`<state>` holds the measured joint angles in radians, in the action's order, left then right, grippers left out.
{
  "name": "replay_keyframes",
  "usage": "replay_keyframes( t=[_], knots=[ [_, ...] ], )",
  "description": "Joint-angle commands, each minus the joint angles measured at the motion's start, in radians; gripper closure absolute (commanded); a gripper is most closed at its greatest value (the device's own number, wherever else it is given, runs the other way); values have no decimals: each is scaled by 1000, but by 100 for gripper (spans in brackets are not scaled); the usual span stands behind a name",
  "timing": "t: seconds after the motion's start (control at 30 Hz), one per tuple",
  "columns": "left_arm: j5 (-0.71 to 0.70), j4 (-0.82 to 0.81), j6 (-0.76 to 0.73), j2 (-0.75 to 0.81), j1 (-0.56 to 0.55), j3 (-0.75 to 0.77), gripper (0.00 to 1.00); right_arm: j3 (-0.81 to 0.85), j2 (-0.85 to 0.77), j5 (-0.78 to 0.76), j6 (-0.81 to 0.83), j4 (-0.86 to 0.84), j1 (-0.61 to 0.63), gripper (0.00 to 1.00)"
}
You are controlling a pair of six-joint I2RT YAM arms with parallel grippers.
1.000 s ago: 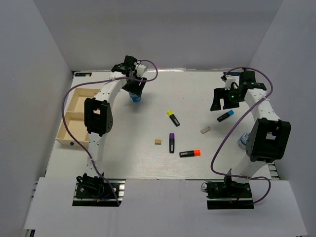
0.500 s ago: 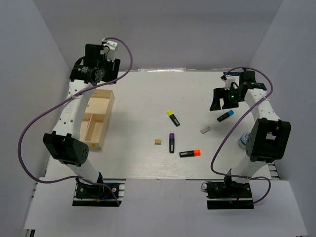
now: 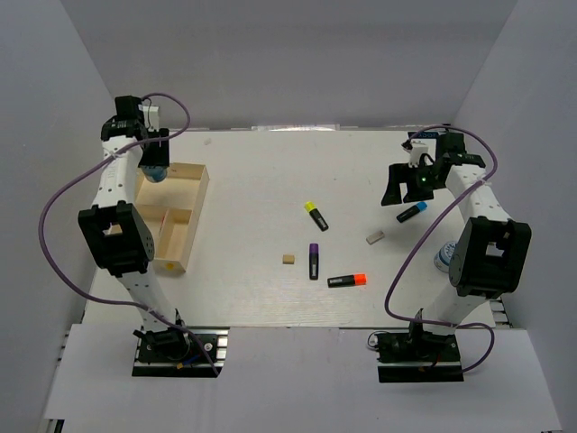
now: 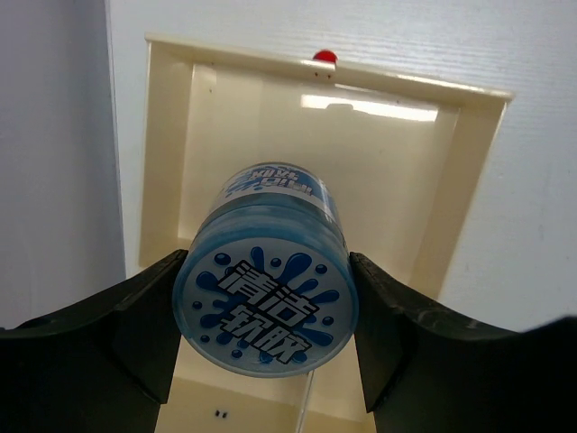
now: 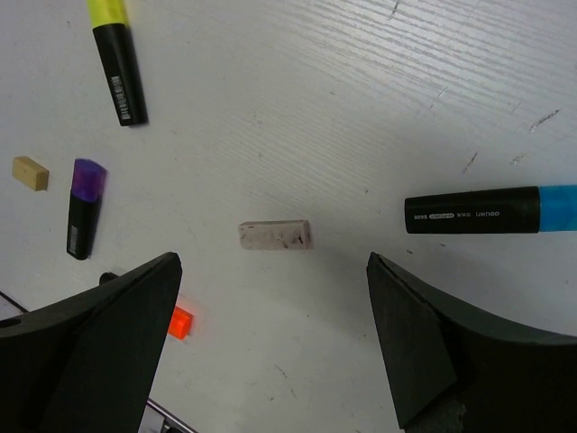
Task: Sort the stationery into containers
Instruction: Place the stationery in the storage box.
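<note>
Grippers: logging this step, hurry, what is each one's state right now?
Left gripper: shut on the blue-and-white jar, over the tray.
Right gripper: open, holding nothing, above the grey eraser.

A white ribbed bench forms the floor of a pale grey enclosure. Plain wall panels rise from the bench's far edge and both its sides. A smooth white board lies along the bench's near edge. A small dark speck marks the bench near its far edge.
</note>
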<state>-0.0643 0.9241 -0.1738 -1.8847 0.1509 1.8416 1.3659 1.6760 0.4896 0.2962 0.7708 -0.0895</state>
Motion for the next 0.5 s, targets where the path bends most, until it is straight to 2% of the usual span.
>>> replay_keyframes(
  t=[0.0,0.17,0.47],
  knots=[
    [63,-16,-15,-29,13,105,89,-16,-32,27,1,-24,0,11],
    [122,-36,-6,-132,49,131,87,-27,-24,37,-9,-42,-1,11],
    [78,-68,22,-257,68,163,83,-33,-30,15,-12,-54,0,11]
  ],
)
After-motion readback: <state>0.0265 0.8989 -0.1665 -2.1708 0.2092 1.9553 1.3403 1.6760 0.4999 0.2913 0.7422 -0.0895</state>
